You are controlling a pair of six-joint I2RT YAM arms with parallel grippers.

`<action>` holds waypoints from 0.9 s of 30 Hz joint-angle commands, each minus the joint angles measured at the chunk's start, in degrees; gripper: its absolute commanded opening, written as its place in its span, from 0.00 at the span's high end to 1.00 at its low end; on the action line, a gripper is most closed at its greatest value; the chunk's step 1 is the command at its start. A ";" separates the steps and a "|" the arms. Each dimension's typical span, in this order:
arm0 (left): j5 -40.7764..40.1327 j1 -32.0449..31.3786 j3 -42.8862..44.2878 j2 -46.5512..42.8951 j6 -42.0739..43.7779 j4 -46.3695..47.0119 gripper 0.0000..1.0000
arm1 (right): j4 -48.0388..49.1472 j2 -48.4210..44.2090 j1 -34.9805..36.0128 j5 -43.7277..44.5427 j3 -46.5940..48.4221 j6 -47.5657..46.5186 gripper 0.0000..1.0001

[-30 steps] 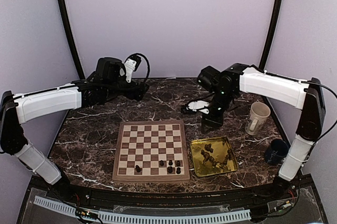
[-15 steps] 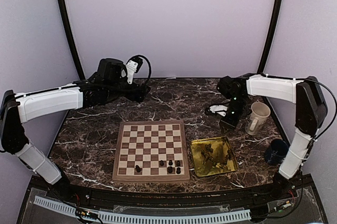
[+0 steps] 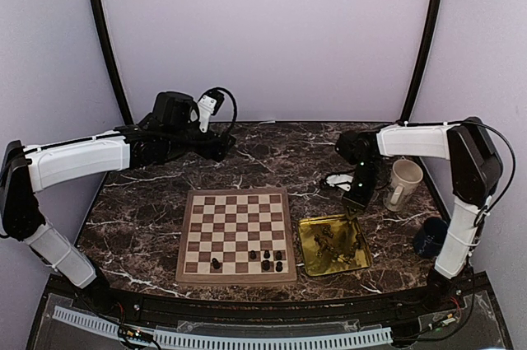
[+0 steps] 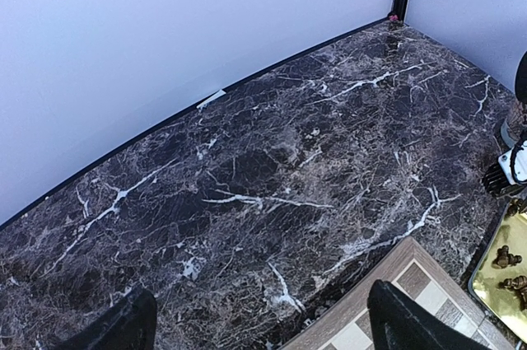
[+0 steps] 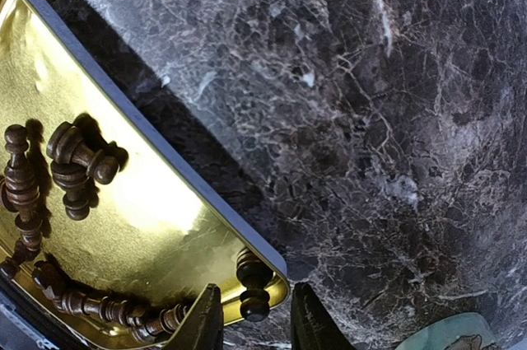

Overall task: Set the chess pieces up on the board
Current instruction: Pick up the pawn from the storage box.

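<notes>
We logged, left to right: left gripper [image 4: 263, 323] wide open, empty, above the table [image 4: 247, 161]; board [image 3: 222, 220] centre, few chess pieces [image 3: 266, 261] on near rows; tray [image 5: 165, 202] holding the rest; right gripper [image 5: 254, 305] part-open astride one corner piece [image 5: 254, 280]. Pick-up in hand, we judged: close, then lift.

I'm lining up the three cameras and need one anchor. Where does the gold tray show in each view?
Top external: the gold tray lies lower right of centre, just right of the board.
Left wrist: only a corner of the tray shows, at the bottom right edge.
Right wrist: the tray fills the left side, its rim running diagonally.
Shared landmark: the dark marble tabletop.
</notes>
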 commanded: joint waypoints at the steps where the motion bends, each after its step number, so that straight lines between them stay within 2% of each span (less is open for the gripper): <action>1: 0.76 0.01 0.93 0.10 -0.22 -0.65 0.09 | 0.42 0.62 -0.29 0.32 -0.35 0.16 0.71; 24: 2.22 0.06 1.37 1.19 -0.66 -1.08 0.09 | -0.84 -1.26 -0.19 -3.40 -2.65 -0.35 0.81; 27: 2.38 0.03 1.42 1.45 -0.75 -1.13 0.09 | -0.40 -0.74 -0.17 -4.18 -2.48 -0.43 0.85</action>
